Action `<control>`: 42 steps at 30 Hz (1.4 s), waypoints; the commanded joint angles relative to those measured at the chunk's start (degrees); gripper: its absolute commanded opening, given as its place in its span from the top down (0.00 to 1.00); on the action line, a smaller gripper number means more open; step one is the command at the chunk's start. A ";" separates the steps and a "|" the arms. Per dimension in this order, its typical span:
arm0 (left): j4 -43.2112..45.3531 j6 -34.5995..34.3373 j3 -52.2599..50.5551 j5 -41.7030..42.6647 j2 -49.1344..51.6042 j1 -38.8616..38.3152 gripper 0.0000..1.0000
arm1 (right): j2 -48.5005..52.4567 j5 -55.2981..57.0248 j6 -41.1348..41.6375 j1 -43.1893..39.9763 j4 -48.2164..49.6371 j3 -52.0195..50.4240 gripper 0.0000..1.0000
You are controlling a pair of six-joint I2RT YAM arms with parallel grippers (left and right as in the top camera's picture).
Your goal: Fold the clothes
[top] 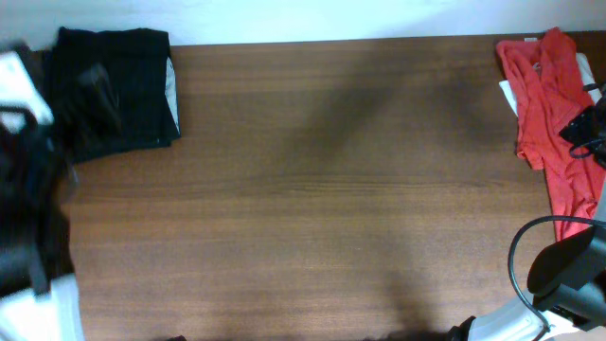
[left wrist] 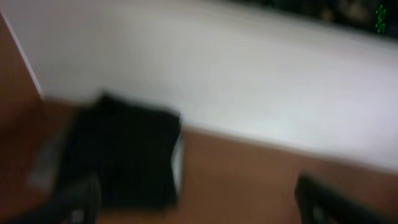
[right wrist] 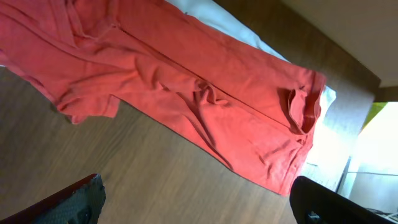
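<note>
A black garment (top: 114, 90) lies folded at the table's far left corner, with a pale inner edge showing on its right side. It also shows, blurred, in the left wrist view (left wrist: 124, 155). My left gripper (left wrist: 199, 208) is open and empty, high above the table. A coral-red garment (top: 549, 104) lies spread out and crumpled at the far right, and fills the right wrist view (right wrist: 186, 81). My right gripper (right wrist: 199, 208) is open and empty above bare wood beside the red garment's edge. No navy or grey garment is in view.
A white sheet (top: 508, 93) lies under the red garment and also shows in the right wrist view (right wrist: 249, 37). The brown wooden table (top: 312, 189) runs between the two garments. A white wall (left wrist: 261, 74) stands behind the table. A black cable (top: 519, 248) loops at the lower right.
</note>
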 commanded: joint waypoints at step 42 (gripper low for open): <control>31.30 1.22 -77.90 -16.46 -65.48 -21.62 0.01 | -1.05 0.94 0.52 -0.07 -0.07 0.22 0.02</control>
